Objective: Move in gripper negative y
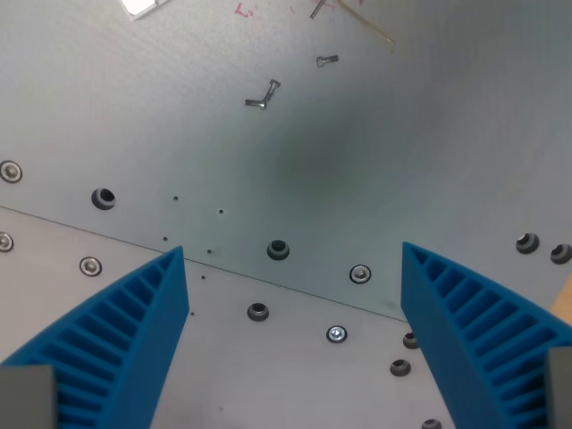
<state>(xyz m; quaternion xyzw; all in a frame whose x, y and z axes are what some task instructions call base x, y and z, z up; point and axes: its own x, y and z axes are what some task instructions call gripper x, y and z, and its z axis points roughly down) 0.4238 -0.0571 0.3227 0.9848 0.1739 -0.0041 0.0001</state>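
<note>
The tool hangs spread wide and empty above the grey tabletop — a seam runs between its fingers. The step is a plain sideways shift along its own y, nothing to grasp.

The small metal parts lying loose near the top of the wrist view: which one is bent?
The bent part, lower and further toward the wrist view's left, has an angled L shape. The short part is straight, and the thin one at the top edge looks straight too.

wrist view | looks down | close above metal plate | single view
</note>
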